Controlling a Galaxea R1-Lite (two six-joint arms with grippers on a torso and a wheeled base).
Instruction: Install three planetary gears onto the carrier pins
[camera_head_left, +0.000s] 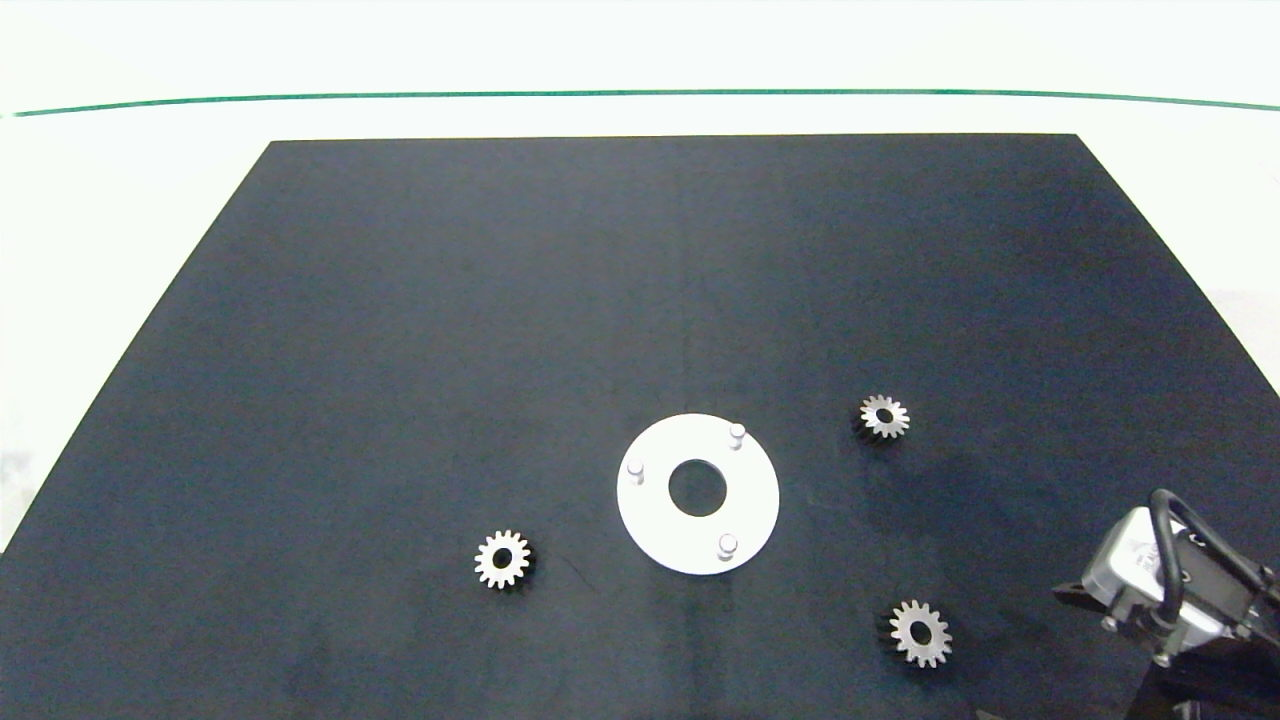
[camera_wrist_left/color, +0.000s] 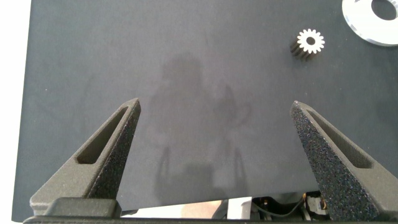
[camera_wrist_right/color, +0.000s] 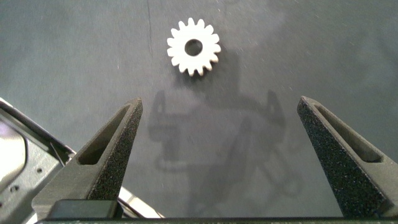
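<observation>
At four o'clock of the carrier disc (camera_head_left: 655, 525), the right gripper (camera_wrist_right/color: 217, 155) gapes wide over one planetary gear (camera_wrist_right/color: 193, 47), while only its wrist view shows the left gripper (camera_wrist_left/color: 214, 155), equally wide.

No readable text, label, brand, number or sign on anything in view.

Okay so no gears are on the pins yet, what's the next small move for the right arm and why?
Probably ease the open right gripper forward and down over the nearest gear, which lies flat on the mat just ahead of its fingers. All three pins on the white disc are bare, and the left gripper is open and farther from any gear.
</observation>
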